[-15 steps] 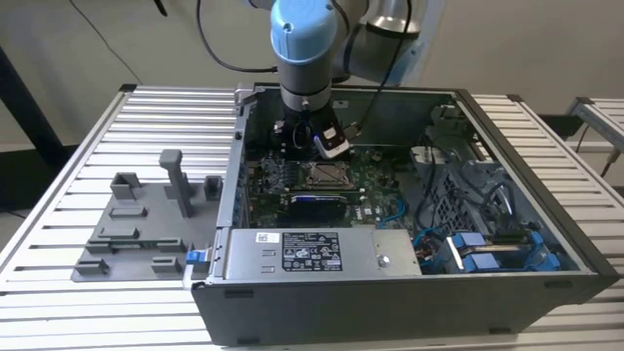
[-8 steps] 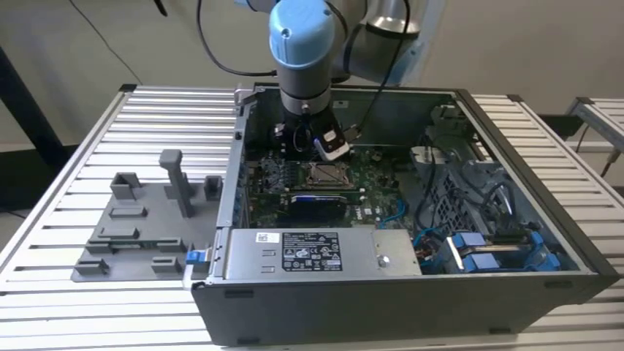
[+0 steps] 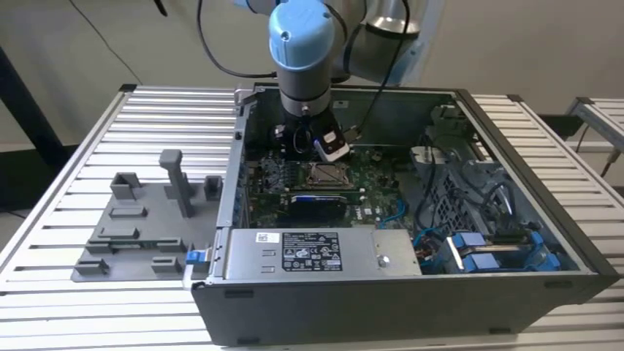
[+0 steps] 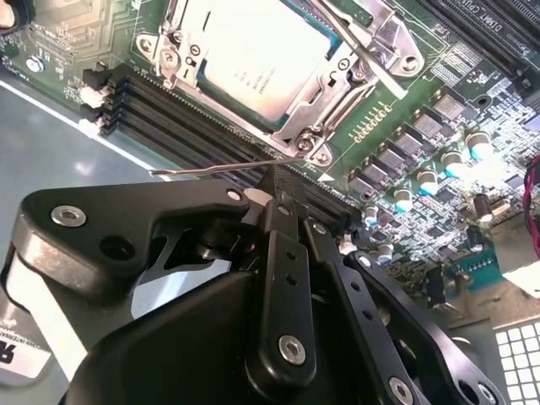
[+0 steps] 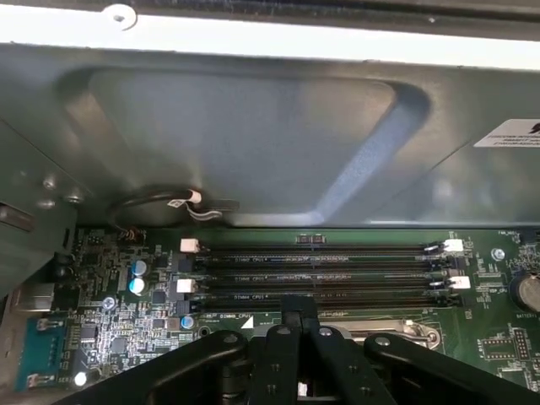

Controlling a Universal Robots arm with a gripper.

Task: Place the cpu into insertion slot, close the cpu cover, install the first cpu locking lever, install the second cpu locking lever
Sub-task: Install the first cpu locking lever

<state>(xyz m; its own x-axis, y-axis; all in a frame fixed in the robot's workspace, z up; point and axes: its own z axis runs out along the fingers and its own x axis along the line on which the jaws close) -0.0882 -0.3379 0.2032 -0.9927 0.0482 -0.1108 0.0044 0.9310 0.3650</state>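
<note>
The cpu point(image 4: 253, 59) lies silvery side up in the insertion slot point(image 3: 328, 174) on the green board. The cpu cover point(image 4: 316, 93) sits flat around it as a silver frame. One thin locking lever point(image 4: 211, 170) sticks out from the socket's corner, and it passes across the tips of my gripper point(image 4: 278, 190). A second lever point(image 4: 363, 46) runs slantwise along the far side of the cover. My black fingers point(image 5: 291, 325) stand together, shut, just beside the socket. They do not clamp the lever.
Black memory slots point(image 5: 321, 270) run next to the socket, with the case's metal wall point(image 5: 253, 126) behind them. A power supply point(image 3: 312, 252) fills the case's near side, with blue cables point(image 3: 478, 252) at the exterior view's right. A grey fixture point(image 3: 137, 219) stands outside the case.
</note>
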